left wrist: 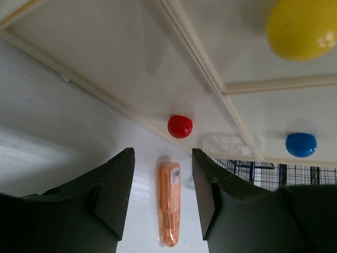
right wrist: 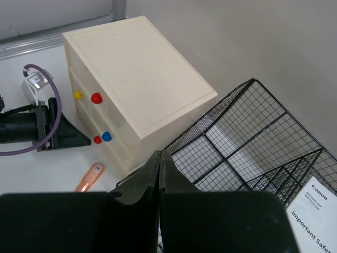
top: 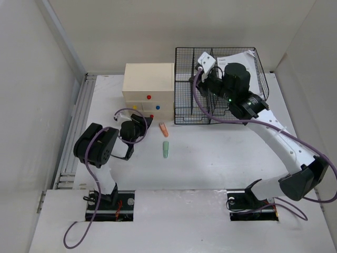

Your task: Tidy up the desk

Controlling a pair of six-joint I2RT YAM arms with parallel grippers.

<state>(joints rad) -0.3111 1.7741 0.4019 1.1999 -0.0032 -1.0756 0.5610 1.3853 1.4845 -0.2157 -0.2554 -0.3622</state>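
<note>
The desk (top: 210,158) is a white tabletop. On it lie an orange translucent case (top: 164,129) and a pale green one (top: 166,149), in front of the cream drawer box (top: 148,89). My left gripper (top: 147,124) is low over the desk, just left of the orange case. In the left wrist view the gripper (left wrist: 162,154) is open, and the orange case (left wrist: 169,203) lies lengthwise on the desk in the gap, touching neither finger. My right gripper (top: 206,84) hovers above the black wire rack (top: 218,100). In its wrist view the gripper (right wrist: 160,155) is shut with nothing in it.
The drawer box has red (left wrist: 180,126), blue (left wrist: 301,144) and yellow (left wrist: 301,27) knobs close ahead of my left fingers. A white booklet (right wrist: 316,205) lies in the rack. A ribbed metal rail (top: 73,132) runs along the desk's left edge.
</note>
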